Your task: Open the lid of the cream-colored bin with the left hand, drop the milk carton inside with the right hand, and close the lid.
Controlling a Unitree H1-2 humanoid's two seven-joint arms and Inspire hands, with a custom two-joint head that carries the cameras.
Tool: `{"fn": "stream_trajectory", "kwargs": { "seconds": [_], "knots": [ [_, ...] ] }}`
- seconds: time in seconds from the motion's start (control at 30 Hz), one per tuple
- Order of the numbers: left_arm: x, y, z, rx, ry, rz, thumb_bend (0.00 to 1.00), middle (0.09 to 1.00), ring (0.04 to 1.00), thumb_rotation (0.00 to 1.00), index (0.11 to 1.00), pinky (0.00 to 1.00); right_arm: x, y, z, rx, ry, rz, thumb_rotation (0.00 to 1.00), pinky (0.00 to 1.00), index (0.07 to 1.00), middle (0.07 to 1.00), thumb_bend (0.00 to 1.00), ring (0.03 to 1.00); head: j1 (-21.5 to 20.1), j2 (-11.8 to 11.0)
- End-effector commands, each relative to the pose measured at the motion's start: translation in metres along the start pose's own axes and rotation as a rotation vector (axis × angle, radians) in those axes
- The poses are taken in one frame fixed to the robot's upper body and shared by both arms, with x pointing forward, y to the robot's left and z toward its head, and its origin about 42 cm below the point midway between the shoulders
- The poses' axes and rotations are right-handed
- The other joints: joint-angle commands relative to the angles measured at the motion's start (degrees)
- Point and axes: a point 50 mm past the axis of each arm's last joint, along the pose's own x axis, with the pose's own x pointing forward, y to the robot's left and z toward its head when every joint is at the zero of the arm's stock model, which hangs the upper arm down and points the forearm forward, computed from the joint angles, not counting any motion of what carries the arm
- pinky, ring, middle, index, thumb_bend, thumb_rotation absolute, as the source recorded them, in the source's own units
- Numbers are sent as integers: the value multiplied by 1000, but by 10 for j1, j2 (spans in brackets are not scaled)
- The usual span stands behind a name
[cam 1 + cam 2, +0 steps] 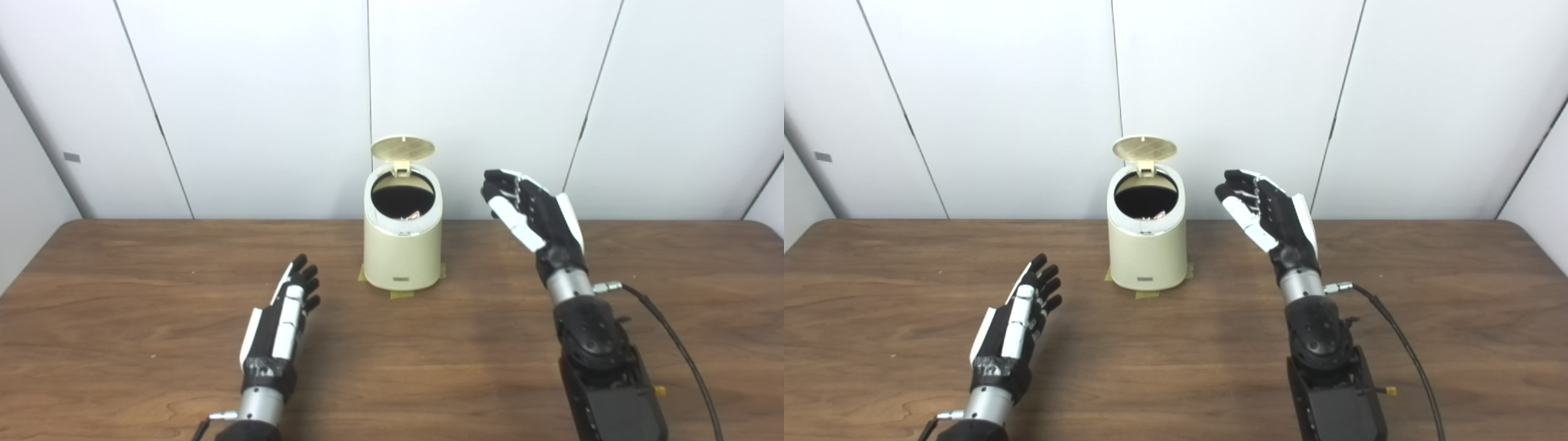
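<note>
The cream-colored bin (402, 257) stands at the back middle of the table, its round lid (402, 149) tipped up behind the dark mouth. A small red-and-white corner of the milk carton (414, 215) shows inside at the front rim. My right hand (531, 210) hovers raised to the right of the bin at rim height, fingers together and curled, holding nothing. My left hand (286, 312) lies low over the table, front left of the bin, fingers straight and apart, empty.
Strips of yellowish tape (401, 294) mark the bin's foot on the wooden table (429, 361). A black cable (674, 343) runs from my right wrist down to the front edge. White wall panels close off the back.
</note>
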Motion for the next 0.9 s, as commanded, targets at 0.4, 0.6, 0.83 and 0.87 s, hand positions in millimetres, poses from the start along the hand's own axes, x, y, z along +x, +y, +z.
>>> {"fn": "stream_trajectory", "kwargs": {
  "seconds": [0.4, 0.6, 0.83, 0.87],
  "knots": [
    [78, 24, 88, 81, -139, -95, 488, 945, 956, 946, 949, 957, -45, -13, -10, 213, 50, 9, 944, 821, 881, 887, 591, 882, 0, -3],
    [112, 23, 115, 120, -152, -154, 481, 946, 964, 938, 942, 969, -65, -13, -21, 251, 52, 29, 997, 836, 901, 913, 630, 903, 6, -6],
    [154, 8, 140, 166, -175, -208, 497, 917, 933, 941, 917, 942, -85, -9, -33, 272, 89, 17, 1000, 847, 896, 904, 651, 898, 10, -10],
    [159, 6, 143, 172, -180, -213, 500, 912, 928, 941, 914, 936, -87, -9, -34, 279, 93, 14, 1000, 849, 897, 904, 653, 899, 10, -11]
  ]
}}
